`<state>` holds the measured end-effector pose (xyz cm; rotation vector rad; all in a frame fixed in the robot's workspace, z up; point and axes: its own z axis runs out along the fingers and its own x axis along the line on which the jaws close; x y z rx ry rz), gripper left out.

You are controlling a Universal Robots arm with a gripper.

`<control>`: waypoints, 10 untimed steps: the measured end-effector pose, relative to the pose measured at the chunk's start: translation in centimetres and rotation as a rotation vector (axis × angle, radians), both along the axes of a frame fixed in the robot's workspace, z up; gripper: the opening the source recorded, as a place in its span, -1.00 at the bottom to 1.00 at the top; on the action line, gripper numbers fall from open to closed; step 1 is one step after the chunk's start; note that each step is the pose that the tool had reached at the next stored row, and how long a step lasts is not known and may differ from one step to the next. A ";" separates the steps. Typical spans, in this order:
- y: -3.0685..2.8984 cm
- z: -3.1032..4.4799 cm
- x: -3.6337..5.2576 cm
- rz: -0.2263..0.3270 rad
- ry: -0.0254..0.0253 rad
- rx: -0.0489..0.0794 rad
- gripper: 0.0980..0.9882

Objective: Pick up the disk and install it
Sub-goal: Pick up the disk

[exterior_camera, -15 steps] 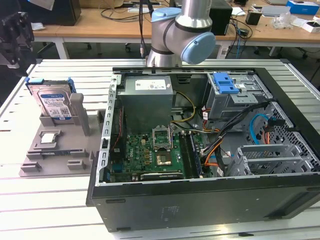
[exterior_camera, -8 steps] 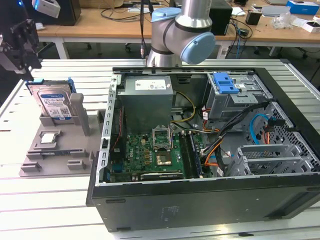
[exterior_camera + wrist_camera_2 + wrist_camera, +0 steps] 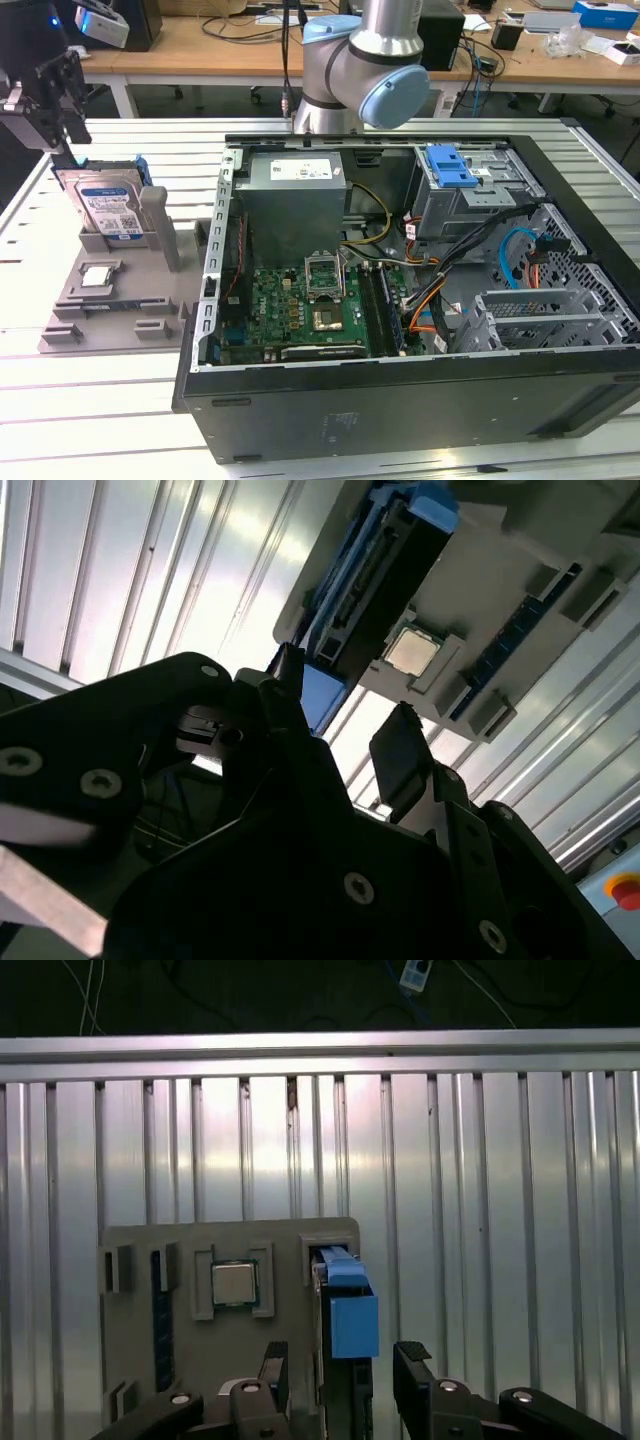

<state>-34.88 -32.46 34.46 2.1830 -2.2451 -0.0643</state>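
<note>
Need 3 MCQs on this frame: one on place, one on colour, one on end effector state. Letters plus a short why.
1. Where is the disk relative to the computer case?
A. mounted inside it
B. outside it, standing on edge in the grey holder
C. lying flat on top of it

2. What colour is the disk's side rail?
A. red
B. blue
C. yellow

3. What state is the end effector in?
A. open, by the disk's top edge, holding nothing
B. shut on the disk
C. shut, with nothing in it

Answers:
1 B: in the exterior view the holder props the disk upright, at the case's left.
2 B: the first wrist view shows the blue rail.
3 A: in the first wrist view the fingers stand apart on either side of the rail, with gaps.
</note>
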 end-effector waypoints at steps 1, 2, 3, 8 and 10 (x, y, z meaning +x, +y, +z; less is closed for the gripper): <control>0.24 -0.49 -0.01 0.013 0.0000 0.000 0.00; 0.39 -0.91 0.00 0.025 0.0000 0.000 0.00; 0.50 -1.24 0.00 0.032 -0.0001 0.000 0.00; 0.56 -2.21 0.00 0.039 0.0001 0.000 0.00; 0.56 -2.71 0.00 0.040 0.0000 0.000 0.00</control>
